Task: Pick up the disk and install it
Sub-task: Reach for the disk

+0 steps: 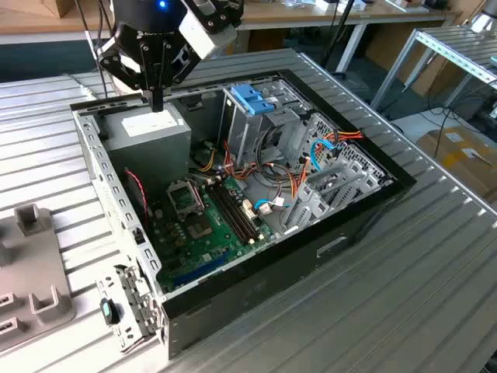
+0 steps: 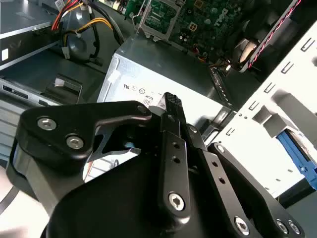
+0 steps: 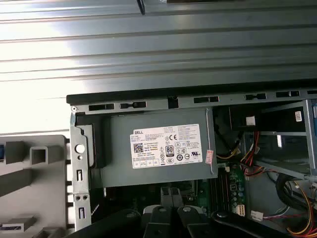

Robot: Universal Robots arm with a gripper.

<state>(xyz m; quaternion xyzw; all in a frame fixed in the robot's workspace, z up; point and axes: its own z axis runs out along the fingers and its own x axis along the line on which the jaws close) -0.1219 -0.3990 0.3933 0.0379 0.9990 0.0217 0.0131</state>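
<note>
The disk is at the right edge of the second wrist view. My gripper [image 1: 158, 101] hangs fingers down over the back left corner of the open computer case [image 1: 342, 233], just above the grey power supply box [image 1: 147, 134] with its white sticker. Its black fingers [image 2: 171, 104] are pressed together with nothing between them, and the tip is close to the box's top [image 2: 163, 69]. The first wrist view looks straight down on the same box [image 3: 158, 148], with the gripper's black body [image 3: 188, 223] in front of it.
A tall metal cage with a blue handle [image 1: 252, 97] stands inside the case on the exterior view's right of the box. The green motherboard [image 1: 202, 221] and loose cables [image 1: 326, 144] cover the case floor. A grey fixture [image 1: 31, 264] lies on the ribbed metal table [image 1: 435, 272].
</note>
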